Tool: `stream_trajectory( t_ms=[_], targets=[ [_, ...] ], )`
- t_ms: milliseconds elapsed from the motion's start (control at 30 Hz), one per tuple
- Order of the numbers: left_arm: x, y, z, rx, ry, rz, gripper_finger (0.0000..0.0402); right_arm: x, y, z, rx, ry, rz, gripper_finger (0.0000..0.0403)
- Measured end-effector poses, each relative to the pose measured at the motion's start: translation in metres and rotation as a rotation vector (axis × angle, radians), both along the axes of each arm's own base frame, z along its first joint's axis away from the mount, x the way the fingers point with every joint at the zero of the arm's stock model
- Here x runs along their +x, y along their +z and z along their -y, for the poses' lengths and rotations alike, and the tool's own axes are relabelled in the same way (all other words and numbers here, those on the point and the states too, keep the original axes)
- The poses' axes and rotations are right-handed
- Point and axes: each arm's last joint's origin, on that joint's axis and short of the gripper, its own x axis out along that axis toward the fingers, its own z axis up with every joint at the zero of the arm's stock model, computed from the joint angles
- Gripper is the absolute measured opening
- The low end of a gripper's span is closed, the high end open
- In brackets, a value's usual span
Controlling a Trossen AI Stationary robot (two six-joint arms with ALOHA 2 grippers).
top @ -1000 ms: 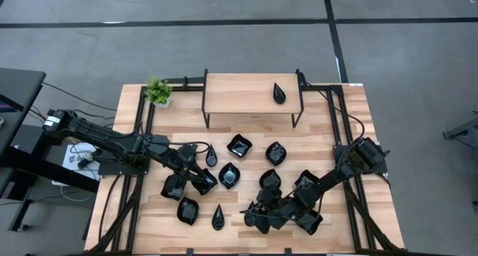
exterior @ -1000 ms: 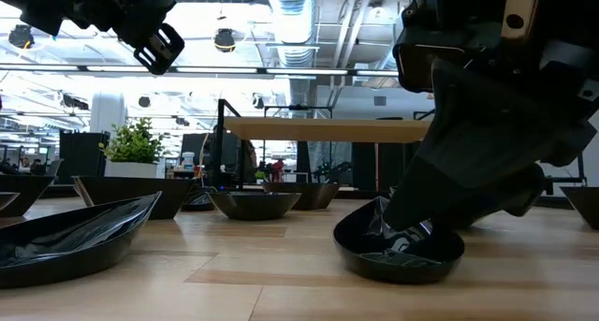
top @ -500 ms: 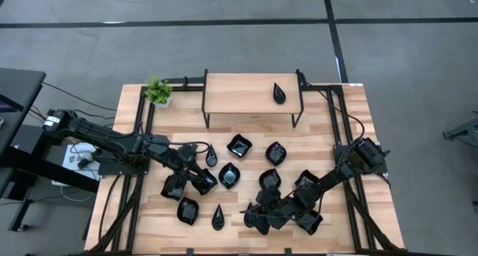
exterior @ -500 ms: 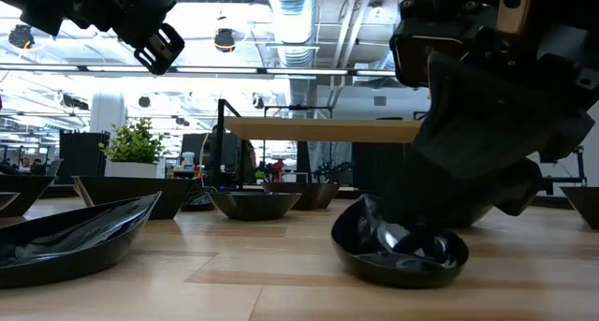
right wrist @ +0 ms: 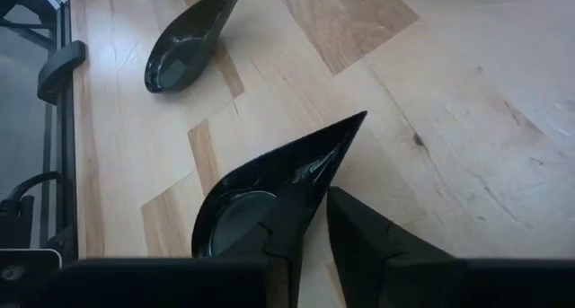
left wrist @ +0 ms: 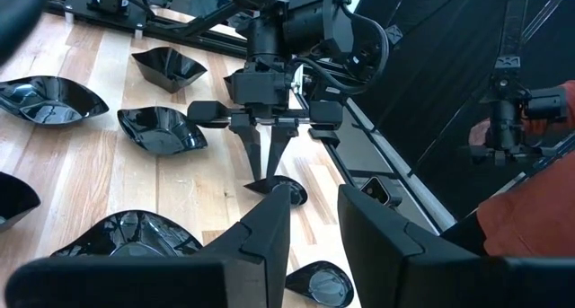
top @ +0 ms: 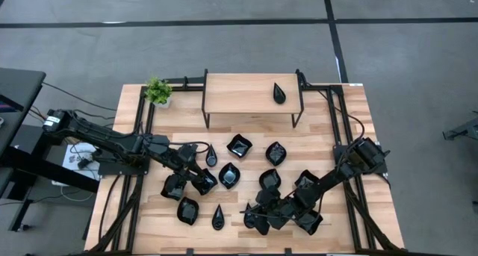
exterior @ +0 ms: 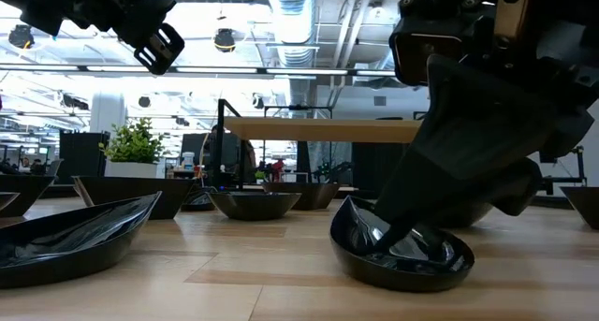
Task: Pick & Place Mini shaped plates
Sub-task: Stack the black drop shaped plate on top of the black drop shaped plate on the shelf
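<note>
The wooden counter (top: 314,144) fills the middle of the overhead frame, a potted plant (top: 157,91) at its upper left. Left of centre, the left hand (top: 200,180) hovers above the plates (top: 229,175), its fingers a narrow gap apart, holding nothing. Lower right of centre, the right hand (top: 258,215) pinches the rim of a teardrop plate (right wrist: 269,196) touching the wood. Another dish (top: 278,92) sits on the shelf (top: 239,92) at upper centre.

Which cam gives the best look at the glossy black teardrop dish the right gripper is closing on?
Right wrist view: the glossy black teardrop dish sits in the lower middle of the frame, pointed tip clear, right gripper fingers astride its rim. Low view shows it side-on, tilted, partly behind the fingers. High view: mostly hidden under the arm. Left wrist view: small, distant.
</note>
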Motion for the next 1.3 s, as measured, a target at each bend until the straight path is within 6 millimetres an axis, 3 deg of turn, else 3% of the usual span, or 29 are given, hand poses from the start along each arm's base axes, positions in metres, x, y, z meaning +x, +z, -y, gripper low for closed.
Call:
stream_trajectory(
  t_ms=[267,600,800,967,1300],
  targets=[
    [0.000,0.000,0.000,0.000,0.000,0.000,0.0097,0.001,0.001,-0.001,0.010,0.001,0.015,0.0003],
    [0.000,0.000,0.000,0.000,0.000,0.000,0.0097,0.005,0.006,-0.003,0.035,0.000,0.049,0.0002],
    [0.000,0.000,0.000,0.000,0.000,0.000,0.0097,0.019,0.020,0.000,0.005,0.011,0.090,0.0001],
    [0.000,0.000,0.000,0.000,0.000,0.000,0.0097,0.041,0.033,0.019,-0.072,-0.004,0.097,0.0001],
    [0.000,0.000,0.000,-0.005,0.001,0.003,0.0097,0.090,0.073,0.079,-0.194,-0.041,0.088,0.0001]
  ],
)
